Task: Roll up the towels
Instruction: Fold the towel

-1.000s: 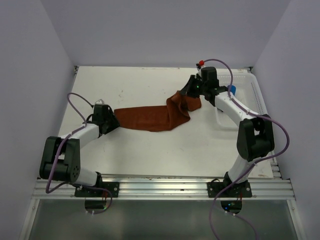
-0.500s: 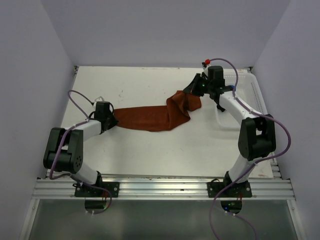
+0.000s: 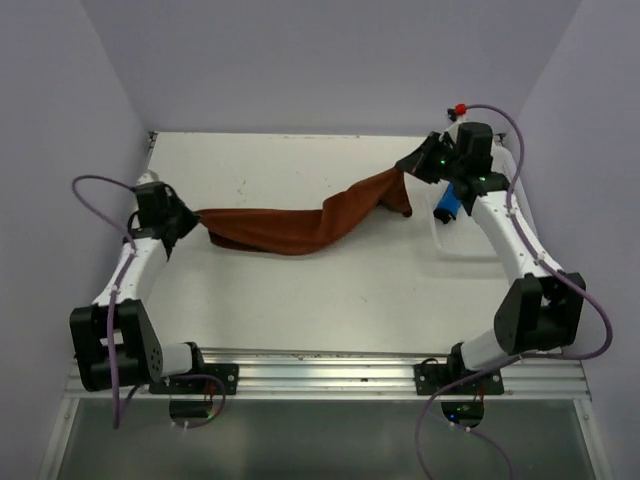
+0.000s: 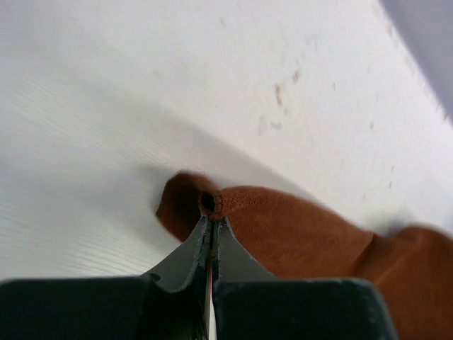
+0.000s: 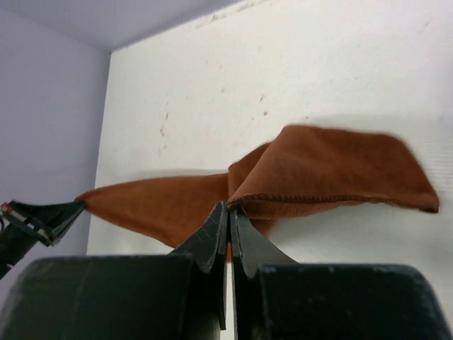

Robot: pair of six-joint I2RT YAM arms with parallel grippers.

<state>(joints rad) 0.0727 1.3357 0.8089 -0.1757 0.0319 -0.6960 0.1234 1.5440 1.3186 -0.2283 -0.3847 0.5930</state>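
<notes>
The long rust-brown towel [image 3: 290,226] hangs stretched between both arms across the white table [image 3: 300,290], sagging in the middle. My left gripper [image 3: 192,220] is shut on its left corner; in the left wrist view the gripper [image 4: 211,217] pinches a small fold of that towel [image 4: 304,230]. My right gripper [image 3: 408,170] is shut on the right end, lifted above the table. In the right wrist view this gripper [image 5: 230,207] clamps the stitched hem of the towel [image 5: 333,173], and the far left gripper [image 5: 74,207] shows at the other end. The blue cylinder [image 3: 449,203] lies in the basket.
A white mesh basket [image 3: 500,215] stands at the table's right side under the right arm. Lavender walls close in the table on the left, back and right. A metal rail [image 3: 320,375] runs along the near edge.
The left gripper has closed on the towel's left corner and pulled it left. The right gripper has carried its end right and up. The towel is now drawn out long.
</notes>
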